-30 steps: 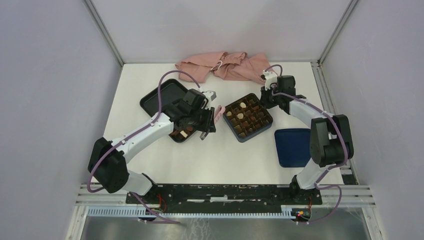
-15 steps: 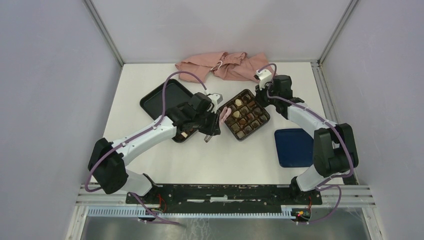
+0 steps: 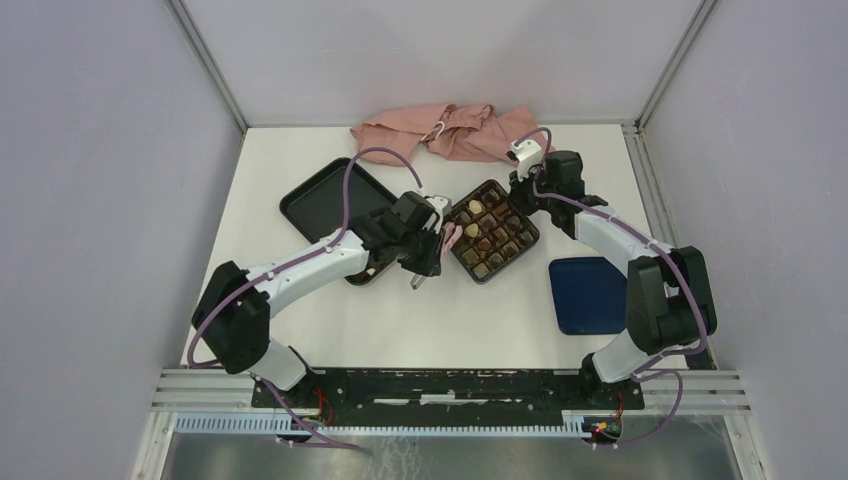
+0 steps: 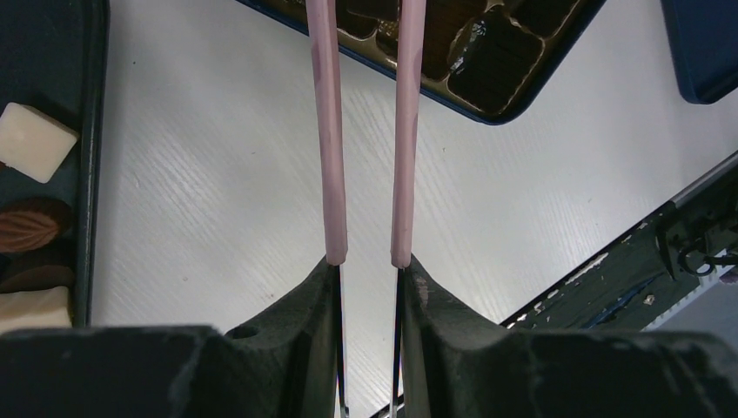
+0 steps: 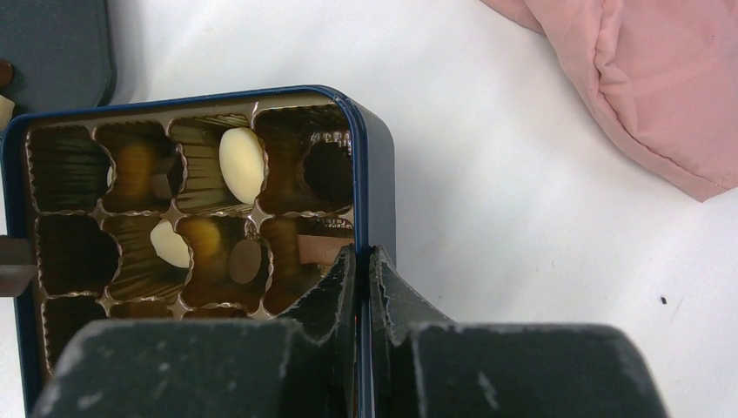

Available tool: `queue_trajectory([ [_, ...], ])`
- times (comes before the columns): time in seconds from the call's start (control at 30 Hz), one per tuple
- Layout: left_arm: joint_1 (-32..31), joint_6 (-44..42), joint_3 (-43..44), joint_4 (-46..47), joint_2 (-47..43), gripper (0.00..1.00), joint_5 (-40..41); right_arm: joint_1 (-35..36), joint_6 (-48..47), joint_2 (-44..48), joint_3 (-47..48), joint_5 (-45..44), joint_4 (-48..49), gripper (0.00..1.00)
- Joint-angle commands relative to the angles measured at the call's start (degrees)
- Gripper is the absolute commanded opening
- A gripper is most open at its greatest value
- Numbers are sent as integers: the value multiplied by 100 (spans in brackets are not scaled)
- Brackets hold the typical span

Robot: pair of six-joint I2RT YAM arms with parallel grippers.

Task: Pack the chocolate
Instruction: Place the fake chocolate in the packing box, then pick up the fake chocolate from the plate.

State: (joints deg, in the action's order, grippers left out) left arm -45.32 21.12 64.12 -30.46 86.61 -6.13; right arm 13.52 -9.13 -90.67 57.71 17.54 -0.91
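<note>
Table (image 3: 450, 325): white; both arm bases are fixed at its near edge.
Blue lid (image 3: 587, 293): laid flat near the right arm's base, apart from the box.
Left gripper (image 3: 451, 238): held at the left edge of the box, just beside the tray's near end.
Pink fingers (image 4: 331, 131): set parallel with a narrow gap; the tips are cut off over the box cells, so it cannot be told whether anything is clamped.
Black tray (image 3: 320, 195): placed left of the box.
Loose chocolate (image 3: 365, 268): gathered at the tray's near end.
White square piece (image 4: 33, 141): lying flat just inside the tray rim.
Brown oval piece (image 4: 35, 224): laid beside the square; its long axis is set crosswise to the fingers.
Blue box (image 5: 379, 183): set mid-table, turned so that one corner points at the near edge; a brown gridded insert is fitted.
Packed chocolate (image 3: 480, 215): cream and brown pieces are seated in several cells.
Cream oval piece (image 5: 242, 164): seated in a far-row cell; its long axis is nearly parallel to the gripped wall.
Right gripper (image 5: 363, 254): closed tight on the box wall near its far corner, one jaw inside, one outside.
Pink cloth (image 3: 450, 135): crumpled at the far edge.
</note>
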Motion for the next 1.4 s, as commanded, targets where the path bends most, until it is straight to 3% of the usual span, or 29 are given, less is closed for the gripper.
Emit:
queue_trajectory([
  [0.0, -37, -289, 136, 169, 184, 4, 119, 26, 42, 177, 123, 208, 416, 6],
  [0.33, -51, -360, 317, -30, 544, 10, 244, 23, 42, 116, 149, 241, 372, 7],
  [0.57, -100, -334, 346, -65, 595, 36, 296, 27, 60, 85, 165, 301, 346, 7],
  [0.77, -113, -310, 387, -66, 495, 46, 305, 20, 69, 64, 170, 386, 354, 7],
  [1.07, -108, -24, 315, 100, -391, 43, 431, 25, -165, 140, 34, 710, 566, 7],
  [1.37, -109, 168, 150, -444, -1483, 42, 1285, 24, -453, 495, -250, 1357, 1021, 6],
])
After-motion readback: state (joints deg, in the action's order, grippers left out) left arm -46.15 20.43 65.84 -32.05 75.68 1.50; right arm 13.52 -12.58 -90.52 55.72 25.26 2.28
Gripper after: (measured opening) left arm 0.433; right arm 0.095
